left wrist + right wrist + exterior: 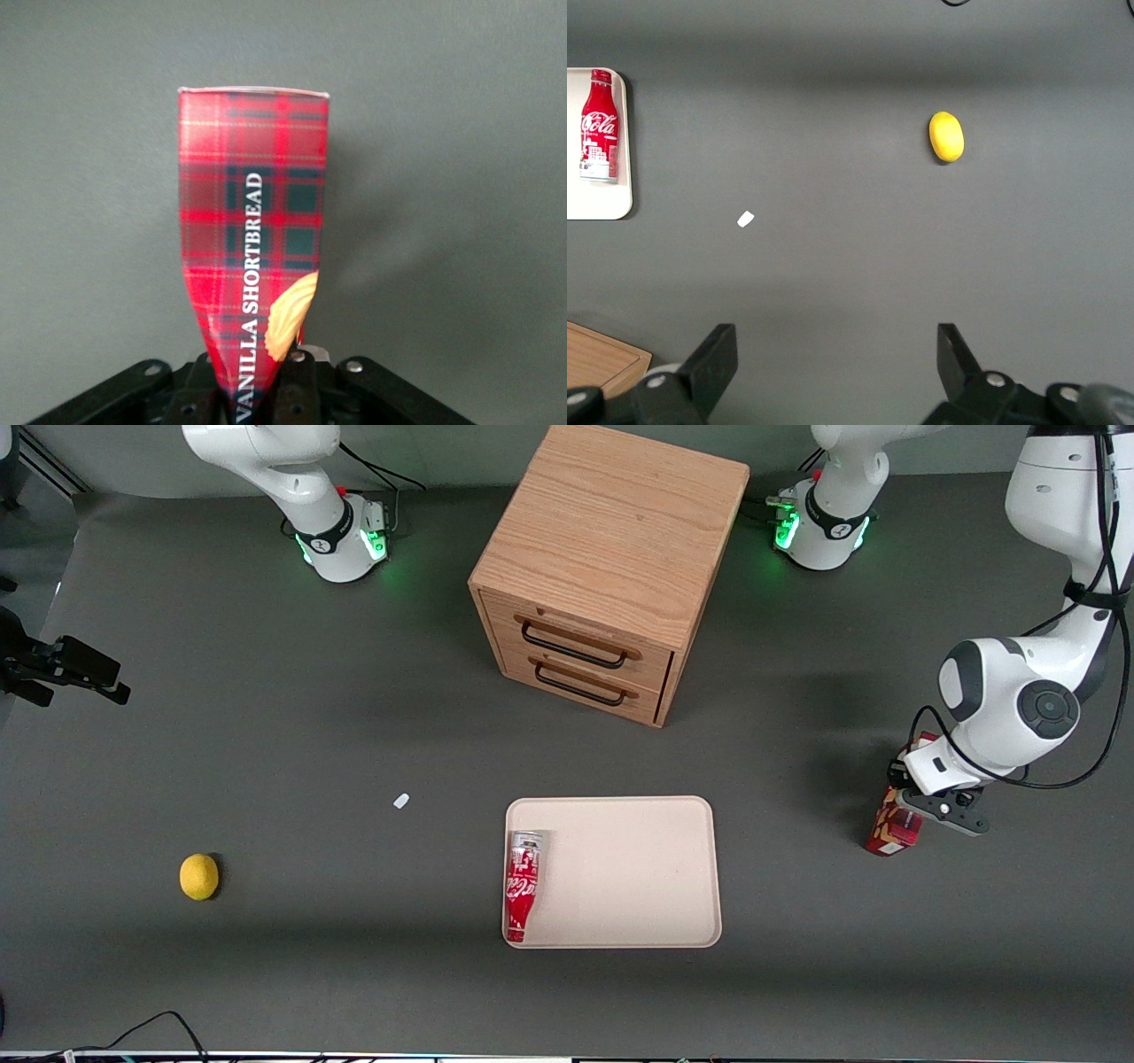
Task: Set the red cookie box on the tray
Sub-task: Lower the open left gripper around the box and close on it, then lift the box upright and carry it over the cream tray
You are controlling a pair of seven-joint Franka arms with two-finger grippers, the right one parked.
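Red plaid carton, the red cookie box point(252, 239), sits clamped between the fingers of the left gripper point(926, 802), out toward the working arm's end of the table, well apart from the tray point(638, 828). We judge the grasp done and transport pending: next we must lift, carry sideways, and set it on bare tray beside the Coca-Cola bottle point(521, 884).
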